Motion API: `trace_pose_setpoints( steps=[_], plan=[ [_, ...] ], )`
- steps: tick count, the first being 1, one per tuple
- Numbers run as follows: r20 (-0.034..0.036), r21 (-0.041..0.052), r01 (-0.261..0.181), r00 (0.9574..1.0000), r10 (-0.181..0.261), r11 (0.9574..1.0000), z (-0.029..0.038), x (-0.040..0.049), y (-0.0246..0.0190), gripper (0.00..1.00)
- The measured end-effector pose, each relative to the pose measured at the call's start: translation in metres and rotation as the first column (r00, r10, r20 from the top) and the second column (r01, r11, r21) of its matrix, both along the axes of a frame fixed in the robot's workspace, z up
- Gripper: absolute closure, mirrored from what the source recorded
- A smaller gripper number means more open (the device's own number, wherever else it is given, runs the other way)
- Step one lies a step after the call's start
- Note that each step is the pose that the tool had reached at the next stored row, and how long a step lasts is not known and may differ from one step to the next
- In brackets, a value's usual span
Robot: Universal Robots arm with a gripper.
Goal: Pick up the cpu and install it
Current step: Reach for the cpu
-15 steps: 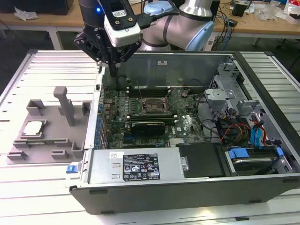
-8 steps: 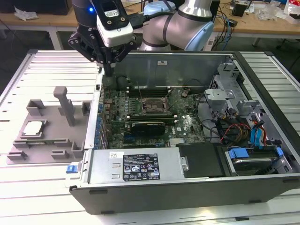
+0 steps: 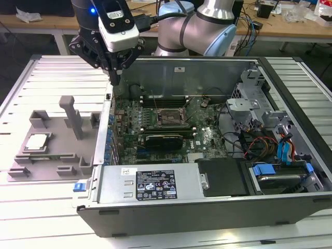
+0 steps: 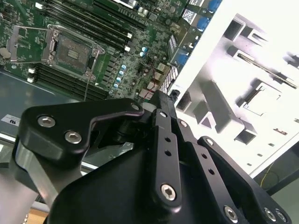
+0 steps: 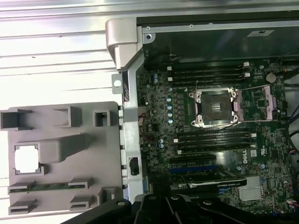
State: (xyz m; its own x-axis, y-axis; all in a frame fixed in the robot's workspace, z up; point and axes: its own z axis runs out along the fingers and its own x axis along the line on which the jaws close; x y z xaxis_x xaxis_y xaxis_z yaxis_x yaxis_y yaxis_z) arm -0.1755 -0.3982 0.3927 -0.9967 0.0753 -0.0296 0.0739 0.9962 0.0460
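The cpu (image 3: 37,141) is a small silvery square lying flat in a recess of the grey fixture (image 3: 57,155), to the exterior view's left of the open computer case. It shows bright in the first wrist view (image 5: 26,158). My gripper (image 3: 115,79) hangs high above the case's left wall, between the fixture and the motherboard. Its black fingers (image 4: 163,121) are pressed together with nothing between them. The open cpu socket (image 3: 168,118) sits mid-motherboard with its metal frame flipped back, and appears in both wrist views (image 5: 215,108) (image 4: 72,49).
The case (image 3: 155,187) lies on a slatted metal table (image 3: 52,72). Upright posts (image 3: 71,115) rise from the fixture. Memory slots (image 5: 210,140) flank the socket. Drive cages and cable bundles (image 3: 259,140) crowd the case's right side. A wooden bench (image 3: 290,26) stands behind.
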Motion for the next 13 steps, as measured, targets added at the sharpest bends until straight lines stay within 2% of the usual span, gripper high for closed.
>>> trace_pose_setpoints(
  steps=[13],
  plan=[
    [0.0004, 0.0, 0.0, 1.0, 0.0, 1.0, 0.0, -0.0192, 0.0, 0.89]
  ],
)
